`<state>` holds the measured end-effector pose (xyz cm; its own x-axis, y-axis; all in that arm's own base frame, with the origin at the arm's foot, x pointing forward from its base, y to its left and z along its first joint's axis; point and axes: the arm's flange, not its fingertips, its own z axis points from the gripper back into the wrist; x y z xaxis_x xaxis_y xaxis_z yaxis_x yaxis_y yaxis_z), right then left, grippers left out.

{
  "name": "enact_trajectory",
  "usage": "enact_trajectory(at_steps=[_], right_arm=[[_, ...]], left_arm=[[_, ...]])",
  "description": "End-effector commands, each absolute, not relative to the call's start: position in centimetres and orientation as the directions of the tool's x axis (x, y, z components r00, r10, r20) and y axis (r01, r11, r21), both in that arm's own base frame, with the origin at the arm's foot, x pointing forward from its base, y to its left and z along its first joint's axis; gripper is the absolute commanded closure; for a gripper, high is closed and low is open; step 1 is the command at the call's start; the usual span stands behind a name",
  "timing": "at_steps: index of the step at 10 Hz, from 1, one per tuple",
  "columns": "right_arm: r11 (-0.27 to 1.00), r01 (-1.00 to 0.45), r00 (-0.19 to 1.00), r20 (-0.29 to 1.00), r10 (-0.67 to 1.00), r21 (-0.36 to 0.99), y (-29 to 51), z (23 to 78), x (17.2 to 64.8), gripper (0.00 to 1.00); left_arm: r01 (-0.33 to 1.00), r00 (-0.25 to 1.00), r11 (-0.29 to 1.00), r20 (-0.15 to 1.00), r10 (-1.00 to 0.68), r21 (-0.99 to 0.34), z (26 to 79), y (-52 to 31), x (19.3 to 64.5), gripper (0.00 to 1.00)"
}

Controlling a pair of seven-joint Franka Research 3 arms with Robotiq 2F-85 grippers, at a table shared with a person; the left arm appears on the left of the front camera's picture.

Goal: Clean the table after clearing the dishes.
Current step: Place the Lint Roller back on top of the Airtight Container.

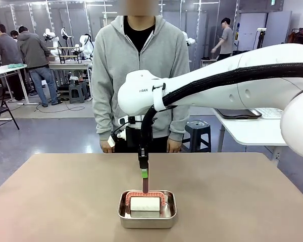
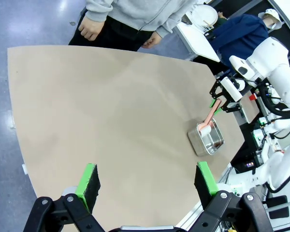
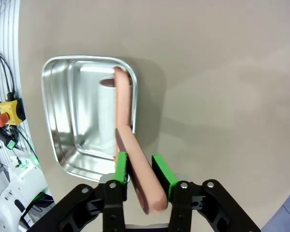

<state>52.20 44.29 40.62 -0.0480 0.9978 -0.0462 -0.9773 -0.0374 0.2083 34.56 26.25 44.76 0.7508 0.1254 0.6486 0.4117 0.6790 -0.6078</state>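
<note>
The tan table (image 1: 65, 191) carries a small steel pan (image 1: 122, 216) near its front edge. A lint roller lies in the pan, its white roll (image 1: 145, 203) down and its pink handle (image 3: 135, 159) rising out of it. My right gripper (image 3: 140, 164) hangs over the pan with its green pads close on both sides of that handle; from the front it (image 1: 144, 174) stands straight above the pan. My left gripper (image 2: 146, 176) is open high over the table, nothing between its fingers. The dishes are out of view.
A person (image 1: 140, 75) stands at the table's far edge, hands (image 2: 89, 29) down at the sides. A white side table (image 1: 252, 132) stands behind the right arm. Bare tabletop (image 2: 111, 111) spreads around the pan (image 2: 197, 141).
</note>
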Motion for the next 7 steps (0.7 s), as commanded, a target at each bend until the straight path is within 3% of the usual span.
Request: enact_trajectory(at_steps=[1, 7], right_arm=[[-0.035, -0.991, -0.043, -0.06, 0.997, 0.131, 43.8, 38.9, 53.1, 0.52], [-0.019, -0.997, -0.022, -0.035, 0.999, 0.078, 43.0, 41.9, 53.1, 0.09]], left_arm=[[0.413, 0.754, 0.675, 0.645, 0.123, -0.611, 45.0, 26.2, 34.0, 0.0], [0.413, 0.754, 0.675, 0.645, 0.123, -0.611, 45.0, 26.2, 34.0, 0.0]])
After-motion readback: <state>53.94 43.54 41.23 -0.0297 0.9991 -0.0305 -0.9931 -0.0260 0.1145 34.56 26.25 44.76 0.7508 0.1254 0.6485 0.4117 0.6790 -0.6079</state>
